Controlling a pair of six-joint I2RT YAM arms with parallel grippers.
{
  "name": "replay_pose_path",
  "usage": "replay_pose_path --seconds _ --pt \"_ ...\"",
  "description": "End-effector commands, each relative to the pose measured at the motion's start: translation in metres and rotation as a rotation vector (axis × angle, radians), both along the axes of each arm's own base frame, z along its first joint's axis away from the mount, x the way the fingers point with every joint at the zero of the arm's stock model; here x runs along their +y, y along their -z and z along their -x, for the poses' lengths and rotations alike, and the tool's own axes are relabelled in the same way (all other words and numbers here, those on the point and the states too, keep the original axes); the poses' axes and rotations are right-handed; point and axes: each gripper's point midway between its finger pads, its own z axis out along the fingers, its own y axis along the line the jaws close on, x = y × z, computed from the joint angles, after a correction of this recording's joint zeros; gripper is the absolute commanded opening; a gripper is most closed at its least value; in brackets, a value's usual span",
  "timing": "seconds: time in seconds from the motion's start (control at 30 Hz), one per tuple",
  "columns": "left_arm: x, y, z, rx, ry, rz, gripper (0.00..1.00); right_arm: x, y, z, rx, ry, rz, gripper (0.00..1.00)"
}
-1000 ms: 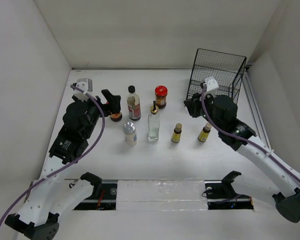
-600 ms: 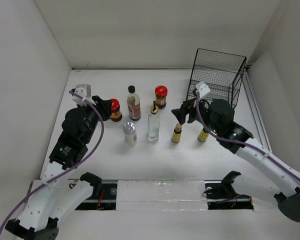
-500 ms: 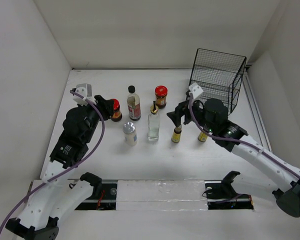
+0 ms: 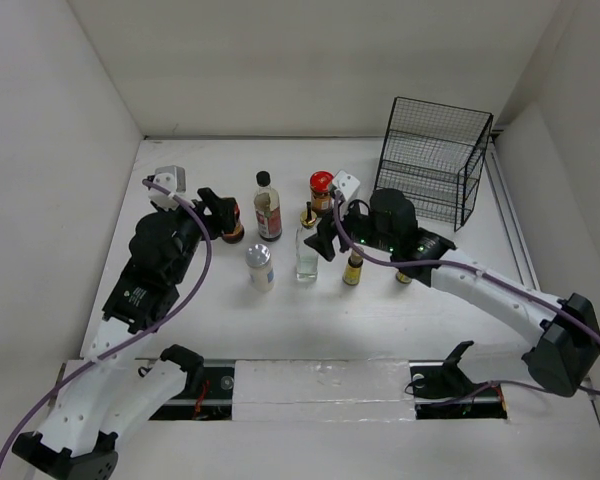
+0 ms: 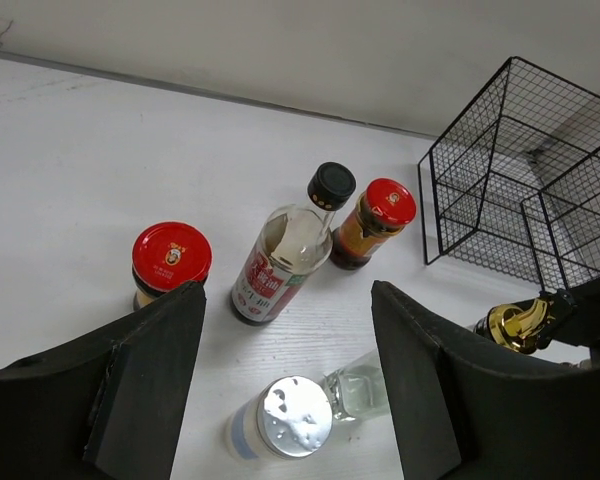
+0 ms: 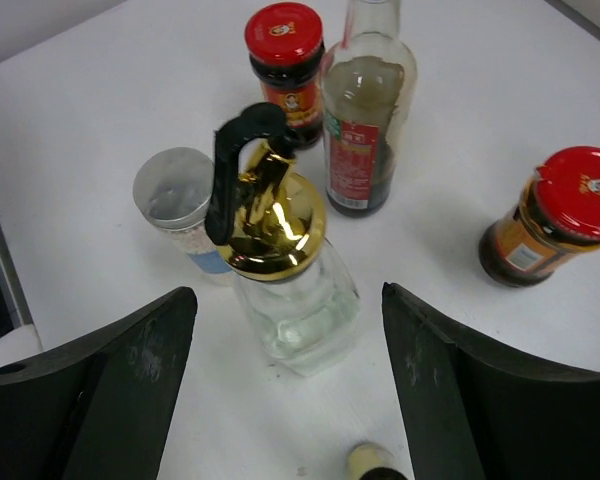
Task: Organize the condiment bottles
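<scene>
The condiment bottles stand mid-table: a red-capped jar [image 4: 232, 228], a tall black-capped bottle [image 4: 267, 207], a second red-capped jar [image 4: 321, 187], a white shaker [image 4: 259, 266], a clear gold-spouted bottle [image 4: 307, 252] and a small yellow bottle [image 4: 353, 268]. My right arm mostly hides another yellow one [image 4: 404, 276]. My left gripper [image 4: 220, 208] is open beside the left jar [image 5: 170, 258], holding nothing. My right gripper [image 6: 288, 295] is open just right of the gold-spouted bottle [image 6: 300, 300], its fingers apart but not yet around it.
A black wire basket [image 4: 435, 150] stands at the back right, also seen in the left wrist view [image 5: 520, 170]. White walls close the table on the left, back and right. My right arm stretches across the table's right half.
My right arm swung left from beside the basket to the gold-spouted bottle, and its jaws opened. My left gripper shifted only slightly by the left red-capped jar.
</scene>
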Motion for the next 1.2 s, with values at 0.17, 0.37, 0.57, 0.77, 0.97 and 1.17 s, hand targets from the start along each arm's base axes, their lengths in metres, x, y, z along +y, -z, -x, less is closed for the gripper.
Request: replay_pose_path --seconds 0.17,0.37,0.57,0.77,0.97,1.17 --pt "-0.001 -0.019 0.001 -0.066 0.009 0.036 0.63 0.030 -0.036 -0.010 -0.118 -0.050 -0.102 0.78" --pt "-0.004 -0.017 0.000 -0.057 0.020 0.033 0.63 0.038 -0.050 -0.020 -0.152 -0.025 -0.188 0.73" --pt "-0.005 -0.015 -0.001 -0.057 0.029 0.033 0.63 0.044 -0.035 -0.029 -0.137 -0.014 -0.186 0.49" --pt "-0.006 -0.017 0.002 -0.065 0.040 0.038 0.63 0.043 -0.027 -0.034 -0.124 0.020 -0.180 0.20" --pt "-0.008 -0.017 0.002 -0.064 0.049 0.039 0.63 0.033 -0.083 -0.027 -0.215 0.032 -0.282 0.04" --pt "-0.007 -0.020 0.004 -0.074 0.049 0.043 0.63 0.003 -0.208 -0.024 -0.371 0.140 -0.430 0.00"
